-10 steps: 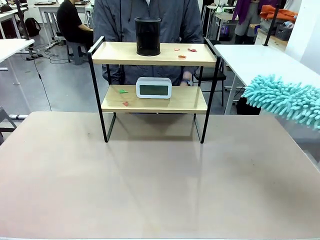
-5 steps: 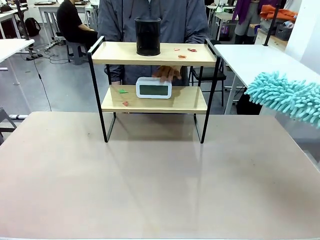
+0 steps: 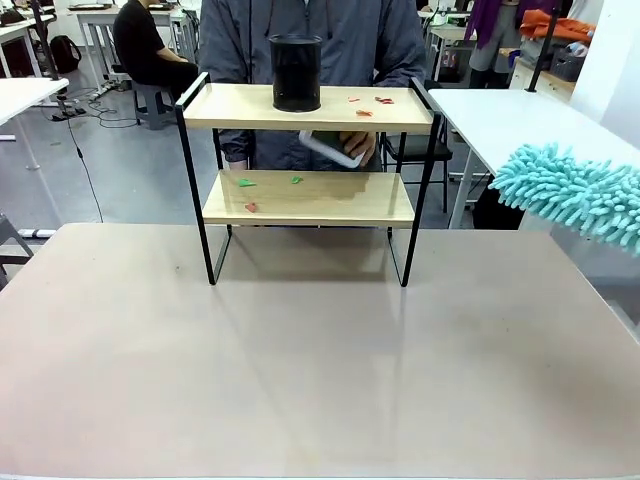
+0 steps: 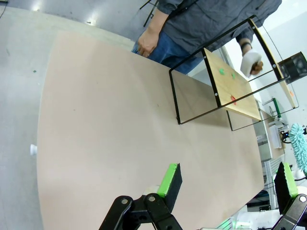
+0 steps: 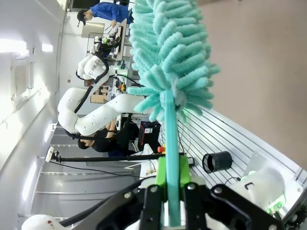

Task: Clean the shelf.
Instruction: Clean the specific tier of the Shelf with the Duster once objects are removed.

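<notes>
Clock (image 3: 330,148) is off the lower board now; person's hand (image 3: 361,150) holds it tilted behind the shelf (image 3: 300,205). Shelf stands at the far side of the table (image 3: 300,360), with a black cup (image 3: 296,72) on the top board and coloured scraps (image 3: 365,104) on both boards. Duster (image 3: 572,195) hangs right of the shelf, well apart. Right jaws clamp its handle. Left jaws are wide, nothing between them, over the table.

Front camera faces the shelf (image 3: 330,200); left wrist views it sideways
</notes>
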Robot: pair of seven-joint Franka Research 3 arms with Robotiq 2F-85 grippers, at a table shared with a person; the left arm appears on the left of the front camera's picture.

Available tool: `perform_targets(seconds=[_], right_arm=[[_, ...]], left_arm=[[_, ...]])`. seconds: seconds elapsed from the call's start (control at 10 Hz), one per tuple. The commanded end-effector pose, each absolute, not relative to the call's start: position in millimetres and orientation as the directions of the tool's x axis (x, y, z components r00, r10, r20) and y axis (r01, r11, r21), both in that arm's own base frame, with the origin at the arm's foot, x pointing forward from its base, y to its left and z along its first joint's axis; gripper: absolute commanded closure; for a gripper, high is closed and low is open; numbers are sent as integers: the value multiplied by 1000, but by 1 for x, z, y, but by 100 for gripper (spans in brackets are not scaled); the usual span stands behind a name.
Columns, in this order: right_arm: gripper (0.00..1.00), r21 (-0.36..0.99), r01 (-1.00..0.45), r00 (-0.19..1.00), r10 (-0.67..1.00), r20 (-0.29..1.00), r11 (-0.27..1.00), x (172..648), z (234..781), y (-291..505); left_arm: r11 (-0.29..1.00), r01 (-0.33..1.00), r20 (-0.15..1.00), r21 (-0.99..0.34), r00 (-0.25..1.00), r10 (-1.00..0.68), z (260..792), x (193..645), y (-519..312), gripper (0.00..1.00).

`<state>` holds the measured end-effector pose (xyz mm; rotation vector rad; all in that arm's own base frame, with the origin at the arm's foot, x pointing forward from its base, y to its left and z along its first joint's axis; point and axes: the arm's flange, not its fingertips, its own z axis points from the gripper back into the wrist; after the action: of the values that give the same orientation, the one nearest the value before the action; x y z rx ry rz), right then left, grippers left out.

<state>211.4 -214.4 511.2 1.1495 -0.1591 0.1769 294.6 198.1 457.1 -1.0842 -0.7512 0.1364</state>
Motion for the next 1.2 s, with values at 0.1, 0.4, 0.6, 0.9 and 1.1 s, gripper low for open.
perform_targets(seconds=[0.1, 0.4, 0.6, 0.9, 1.1], right_arm=[[100, 900, -216, 976, 45, 215, 378, 210, 518, -214], [100, 900, -216, 976, 45, 215, 378, 210, 518, -214], [100, 900, -216, 976, 45, 215, 378, 210, 518, -214], [100, 900, -216, 976, 45, 215, 378, 210, 518, -214], [87, 891, -220, 975, 58, 215, 398, 211, 511, -214]], left_arm=[[483, 276, 507, -831, 735, 451, 456, 294, 197, 0], [483, 276, 507, -831, 735, 451, 456, 294, 197, 0], [483, 276, 507, -831, 735, 451, 456, 294, 197, 0], [483, 276, 507, -831, 735, 451, 456, 294, 197, 0], [483, 276, 507, -831, 735, 451, 456, 294, 197, 0]])
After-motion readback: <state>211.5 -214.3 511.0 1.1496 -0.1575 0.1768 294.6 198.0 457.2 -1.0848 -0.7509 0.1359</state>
